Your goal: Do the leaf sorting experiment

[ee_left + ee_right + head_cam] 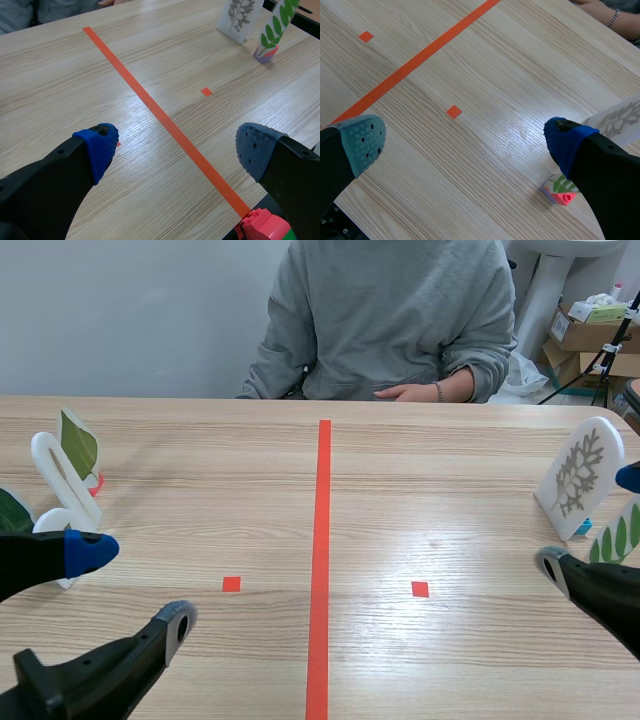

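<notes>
At the table's left edge a white stand [58, 472] holds a broad green leaf [78, 443]; a darker leaf [12, 512] shows beside it. At the right edge stands a white card with a grey lobed leaf [578, 475], next to a compound green leaf [620, 535]. My left gripper [135, 585] is partly open, well above the table at the front left, holding nothing. My right gripper [590, 520] is open just in front of the two right cards. The left wrist view has both right cards far ahead: the white card [240, 12] and the compound leaf [274, 27]. Beside my right blue fingertip [565, 142] sits the compound leaf's small base [559, 191].
A person in a grey sweatshirt sits across the table, one hand [410, 392] resting at the far edge. An orange tape line [321, 560] runs down the middle with a small square on each side. A red and green block [262, 227] shows under my left gripper.
</notes>
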Robot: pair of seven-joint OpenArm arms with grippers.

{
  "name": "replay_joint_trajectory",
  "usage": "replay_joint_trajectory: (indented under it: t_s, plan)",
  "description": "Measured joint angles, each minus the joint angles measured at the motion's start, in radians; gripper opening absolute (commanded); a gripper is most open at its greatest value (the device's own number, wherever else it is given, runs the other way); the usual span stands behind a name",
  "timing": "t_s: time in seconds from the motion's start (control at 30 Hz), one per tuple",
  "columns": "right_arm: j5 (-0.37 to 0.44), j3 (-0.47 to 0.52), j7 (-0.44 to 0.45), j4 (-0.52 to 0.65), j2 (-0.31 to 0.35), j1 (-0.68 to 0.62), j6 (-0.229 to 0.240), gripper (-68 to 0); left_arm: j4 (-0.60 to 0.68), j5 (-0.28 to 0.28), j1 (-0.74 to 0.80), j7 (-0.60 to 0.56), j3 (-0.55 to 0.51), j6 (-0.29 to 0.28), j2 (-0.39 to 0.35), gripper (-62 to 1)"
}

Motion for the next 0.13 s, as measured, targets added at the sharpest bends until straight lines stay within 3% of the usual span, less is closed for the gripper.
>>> replay_joint_trajectory:
  t_s: [0.13]
  plan:
    - [0.014,0.0,0.0,0.0,0.0,0.0,0.0,0.4,-0.003,0.0,-0.012,0.0,0.0,0.0,0.0,-9.9]
